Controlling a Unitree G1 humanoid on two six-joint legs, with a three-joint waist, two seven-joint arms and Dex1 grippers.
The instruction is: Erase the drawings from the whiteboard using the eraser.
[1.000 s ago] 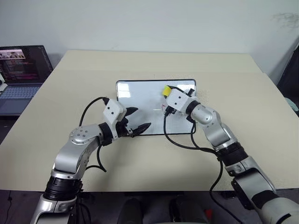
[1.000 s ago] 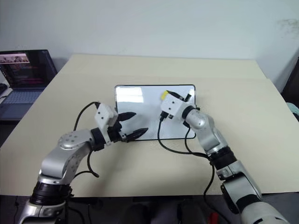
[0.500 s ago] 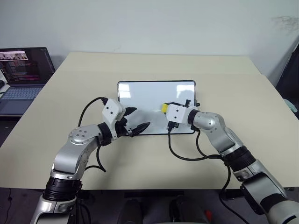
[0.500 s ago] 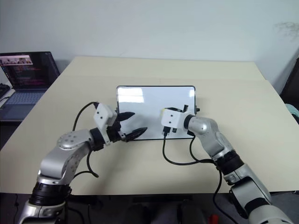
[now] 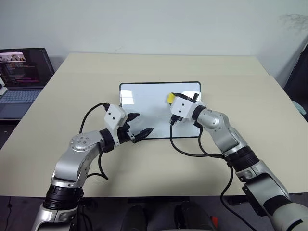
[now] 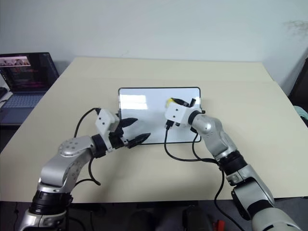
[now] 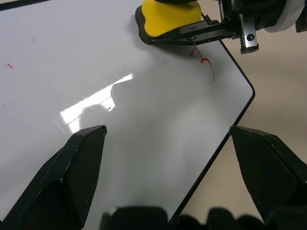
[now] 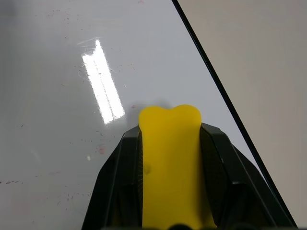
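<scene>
Yellow and blocky, the eraser looks light and slightly yielding, with a dark underside; the right gripper is clenched on its two long sides, a good place to hold it flat. It sits on the whiteboard near the right edge, just beside a red squiggle. That glossy board looks slick and light, likely to slide on the tabletop under rubbing. The left gripper hangs spread over the board's near edge, holding nothing.
</scene>
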